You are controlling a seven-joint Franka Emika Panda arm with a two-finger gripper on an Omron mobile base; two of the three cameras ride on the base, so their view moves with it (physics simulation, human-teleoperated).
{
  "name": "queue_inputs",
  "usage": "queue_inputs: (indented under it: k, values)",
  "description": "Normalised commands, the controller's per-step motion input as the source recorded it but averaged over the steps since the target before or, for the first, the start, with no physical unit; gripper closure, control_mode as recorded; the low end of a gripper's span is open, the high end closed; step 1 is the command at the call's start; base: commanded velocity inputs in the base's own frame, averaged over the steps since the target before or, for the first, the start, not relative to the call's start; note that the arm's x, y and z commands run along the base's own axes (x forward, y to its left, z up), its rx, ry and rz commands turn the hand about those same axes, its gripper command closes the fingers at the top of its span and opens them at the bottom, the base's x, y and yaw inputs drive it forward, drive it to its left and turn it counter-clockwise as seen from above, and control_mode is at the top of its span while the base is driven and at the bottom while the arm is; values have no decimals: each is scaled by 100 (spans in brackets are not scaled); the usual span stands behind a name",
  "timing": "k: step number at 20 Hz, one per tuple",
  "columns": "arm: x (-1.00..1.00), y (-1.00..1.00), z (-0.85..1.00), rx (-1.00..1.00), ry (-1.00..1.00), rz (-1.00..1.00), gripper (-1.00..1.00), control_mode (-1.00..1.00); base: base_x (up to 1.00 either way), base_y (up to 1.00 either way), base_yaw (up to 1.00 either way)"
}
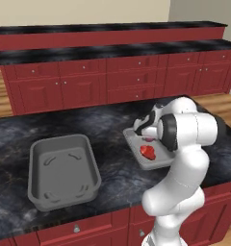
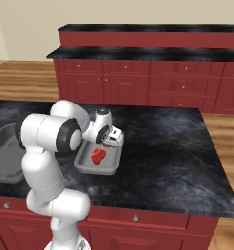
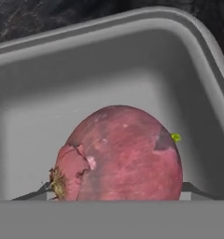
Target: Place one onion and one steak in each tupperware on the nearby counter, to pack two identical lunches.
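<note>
Purplish-pink onion between the end effector's fingers, inside the small light grey tupperware.

Left base view: on the black marbled bench (image 1: 112,125) the larger, darker tupperware (image 1: 63,171) stands to the left, well apart from the small tupperware (image 1: 153,161), where a bright red steak (image 1: 147,152) lies; the arm's elbow hides most of the end effector.
Right base view: the end effector (image 2: 108,142) reaches down over the far end of the small tupperware (image 2: 98,168), the red steak (image 2: 98,156) just beside it.
Hand view: the onion (image 3: 118,154) sits low, clear of the rounded corner of the small tupperware (image 3: 109,60); the jaws stand wide, one on each side of it, and I cannot tell whether they grip it.
</note>
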Motion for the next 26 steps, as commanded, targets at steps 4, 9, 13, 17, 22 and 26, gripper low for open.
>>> queue_inputs:
  k: [4,9,13,17,22,26]
  values:
    - [-19,0,46,0,0,-3,-100,-100,0,0,0]
    - [20,6,32,0,0,0,-100,-100,0,0,0]
    - [-3,2,37,0,-1,0,-100,-100,0,0,0]
    - [-96,-3,71,0,-13,0,-100,-100,0,0,0]
    - [-100,1,39,-1,-21,0,-100,-100,0,0,0]
    - [-75,12,7,-7,-19,4,-100,100,-25,2,2]
